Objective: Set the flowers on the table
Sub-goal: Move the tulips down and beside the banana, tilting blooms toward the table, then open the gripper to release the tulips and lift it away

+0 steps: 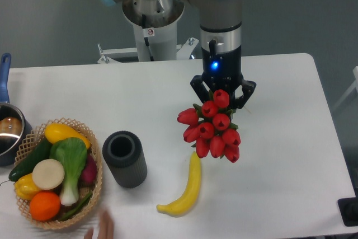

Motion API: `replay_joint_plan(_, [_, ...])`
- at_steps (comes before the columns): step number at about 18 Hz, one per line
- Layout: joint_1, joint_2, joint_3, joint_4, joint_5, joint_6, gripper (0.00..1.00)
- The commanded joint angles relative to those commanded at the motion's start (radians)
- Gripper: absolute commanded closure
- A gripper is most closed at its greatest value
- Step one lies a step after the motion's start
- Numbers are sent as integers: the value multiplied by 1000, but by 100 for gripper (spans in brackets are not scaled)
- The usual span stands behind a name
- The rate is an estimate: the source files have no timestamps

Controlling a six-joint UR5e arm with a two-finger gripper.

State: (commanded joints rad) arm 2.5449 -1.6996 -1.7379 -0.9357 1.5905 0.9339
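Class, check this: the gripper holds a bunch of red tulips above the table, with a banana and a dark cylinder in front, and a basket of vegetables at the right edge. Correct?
Not quite. The camera view shows the basket at the left edge, not the right. The gripper holds the tulips above the table; banana and cylinder stand in front.

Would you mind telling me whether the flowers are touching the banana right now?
Cannot tell: in the camera view the lowest buds of the flowers overlap the tip of the banana, but height is unclear.

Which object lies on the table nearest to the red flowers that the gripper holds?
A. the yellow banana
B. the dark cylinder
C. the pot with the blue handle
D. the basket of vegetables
A: the banana lies just below the flowers held by the gripper; its upper tip almost reaches the lowest buds.
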Motion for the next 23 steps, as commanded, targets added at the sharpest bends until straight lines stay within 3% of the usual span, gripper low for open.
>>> replay_joint_plan(6, [1, -86, -26, -34, 103, 29, 66])
replay_joint_plan(16, [110, -248, 9, -26, 102, 36, 66])
replay_joint_plan(23, [140, -354, 58, -23, 98, 39, 65])
